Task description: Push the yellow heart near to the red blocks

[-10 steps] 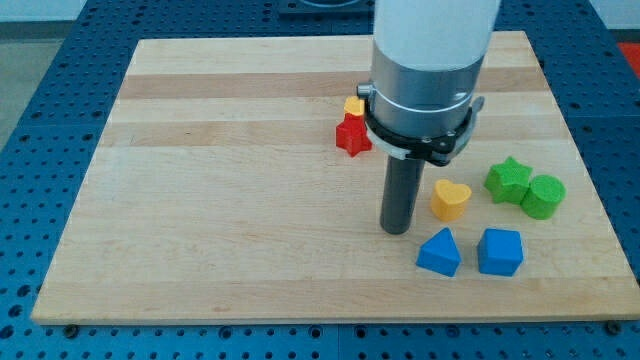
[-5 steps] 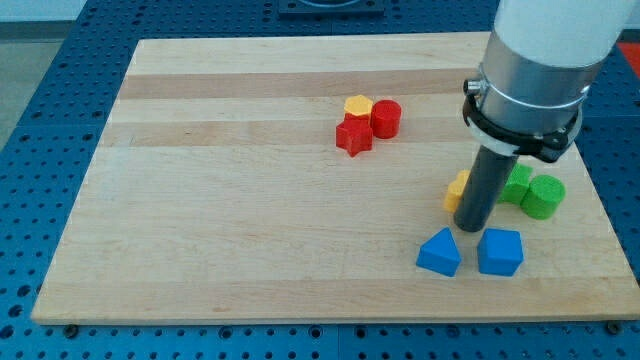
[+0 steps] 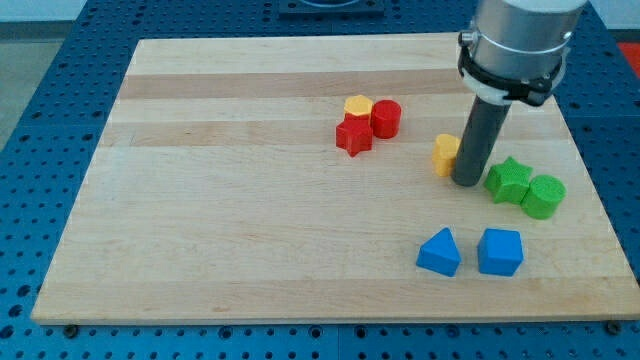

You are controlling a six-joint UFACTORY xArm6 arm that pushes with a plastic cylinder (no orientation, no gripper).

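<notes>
Grey metal cylinder, black collar, dark rod (image 3: 468, 182)

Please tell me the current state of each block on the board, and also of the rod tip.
yellow heart: half hidden, against the rod's left side
my tip: on the board, between the heart and the green star
red star: touching the red cylinder
red cylinder: upright
yellow hexagon: behind the red star
green star: beside the green cylinder
blue triangle, blue cube: apart

A robotics lab: a wooden counter (image 3: 250, 200) lies on a blue perforated bench (image 3: 40, 120), toy blocks (image 3: 368, 122) scattered near its right edge.
</notes>
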